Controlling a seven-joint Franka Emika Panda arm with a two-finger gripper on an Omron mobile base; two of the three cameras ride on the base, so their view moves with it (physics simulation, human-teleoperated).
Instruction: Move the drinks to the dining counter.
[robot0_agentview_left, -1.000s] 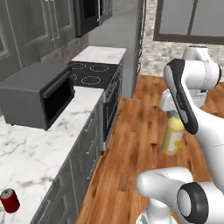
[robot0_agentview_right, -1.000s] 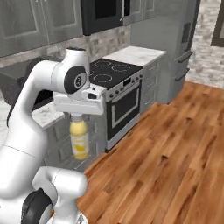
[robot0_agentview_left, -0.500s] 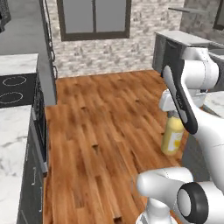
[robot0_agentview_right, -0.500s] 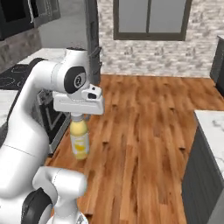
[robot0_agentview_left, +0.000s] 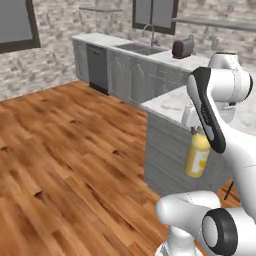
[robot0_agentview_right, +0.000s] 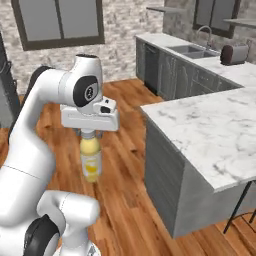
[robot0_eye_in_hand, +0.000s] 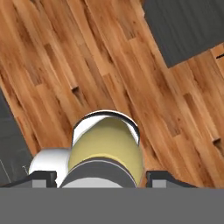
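A small yellow bottle (robot0_agentview_left: 197, 155) (robot0_agentview_right: 91, 157) with a pale grey cap hangs upright over the wooden floor. My gripper (robot0_agentview_left: 196, 131) (robot0_agentview_right: 89, 133) is shut on its neck from above. In the hand view the bottle (robot0_eye_in_hand: 106, 153) sits between the two fingertips of the gripper (robot0_eye_in_hand: 103, 177), with floor planks below it. The dining counter (robot0_agentview_right: 210, 130) (robot0_agentview_left: 170, 105), a white veined marble slab on a grey panelled base, juts out just right of the bottle, and its top stands lower than the bottle's cap.
Along the back wall runs a marble worktop with a sink (robot0_agentview_left: 142, 47), a toaster (robot0_agentview_right: 234, 52) and a dishwasher front (robot0_agentview_left: 97, 67). Open wooden floor (robot0_agentview_left: 65, 150) spreads to the left. Thin dark stool legs (robot0_agentview_right: 240, 205) stand under the counter's near end.
The whole picture has swung: the base has turned away from the stove and cabinets, and the peninsula counter and sink wall have come into view. The bottle stays held in the same pose.
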